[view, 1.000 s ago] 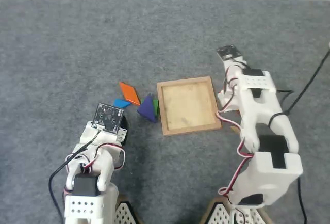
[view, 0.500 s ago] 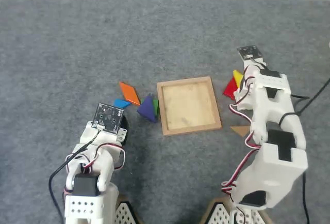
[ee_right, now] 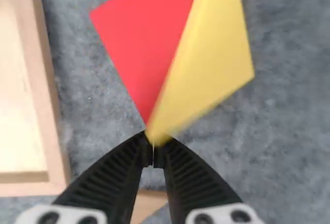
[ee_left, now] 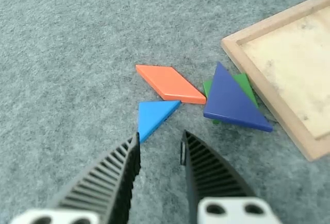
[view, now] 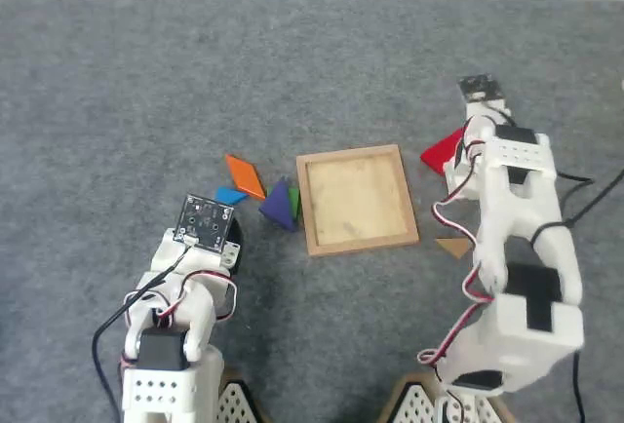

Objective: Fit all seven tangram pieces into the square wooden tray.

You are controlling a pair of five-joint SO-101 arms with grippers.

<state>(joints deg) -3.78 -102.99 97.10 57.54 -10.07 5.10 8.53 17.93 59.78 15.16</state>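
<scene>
well, the square wooden tray (view: 349, 154) sits about mid-table on the grey felt (view: 146, 82), and its floor is bare wood. four pieces lie in a cluster just left of it. the orange slanted piece (view: 246, 175) is the farthest back, with a small light blue triangle (view: 230, 195) just on its near side. a dark blue triangle (view: 279, 205) lies on top of a green piece (view: 293, 201), which is just beside the tray's left rim.

the left claw (ee_left: 160, 142) hangs over the felt on the near side of that cluster, its tips just short of the light blue triangle. its jaws stand a narrow gap apart with nothing between them.

over on the right of the tray, the right claw (ee_right: 153, 150) is pinched down to a thin slit on one corner of the yellow piece (ee_right: 206, 64). that piece is tilted and covers part of the red piece (ee_right: 139, 33). the red piece lies on the felt just off the tray's far right corner. a tan triangle (view: 453, 246) rests by the tray's near right corner, apart from the others.
</scene>
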